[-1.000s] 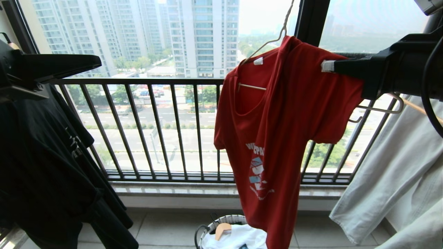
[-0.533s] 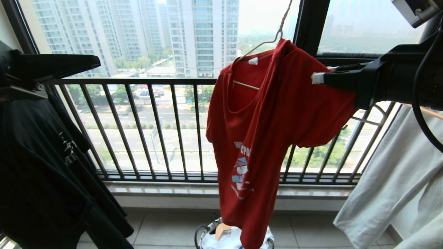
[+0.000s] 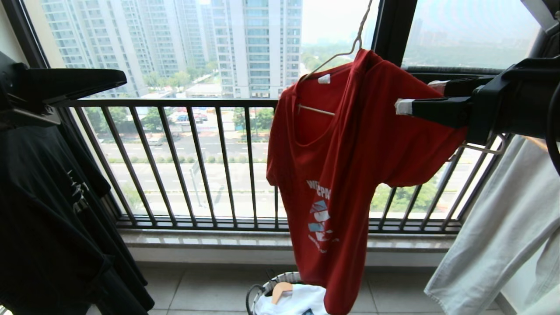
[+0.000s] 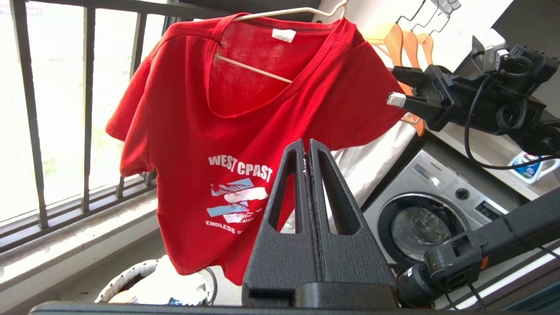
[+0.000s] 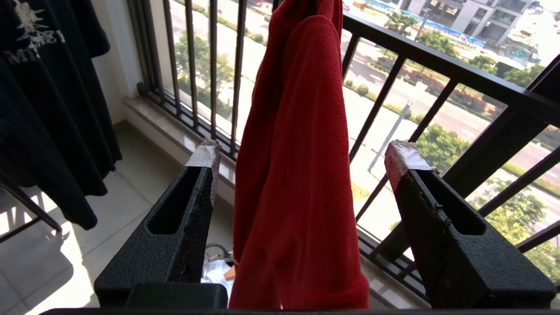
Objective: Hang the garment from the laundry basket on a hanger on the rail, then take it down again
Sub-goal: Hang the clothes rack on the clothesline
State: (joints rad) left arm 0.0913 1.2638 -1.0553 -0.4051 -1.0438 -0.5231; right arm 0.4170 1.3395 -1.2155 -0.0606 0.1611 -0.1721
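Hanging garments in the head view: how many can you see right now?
3: a black T-shirt at far left, the red T-shirt in the centre, pale trousers at far right. More may hang out of frame.

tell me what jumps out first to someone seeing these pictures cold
A red short-sleeved T-shirt with white WEST COAST lettering dominates the middle, hanging askew on a thin white wire hanger before the dark vertical-barred balcony railing. The right gripper reaches in from the right, open, its black fingers on either side of the shirt's sleeve edge. Below sits a small round woven laundry basket; a black T-shirt hangs at left.
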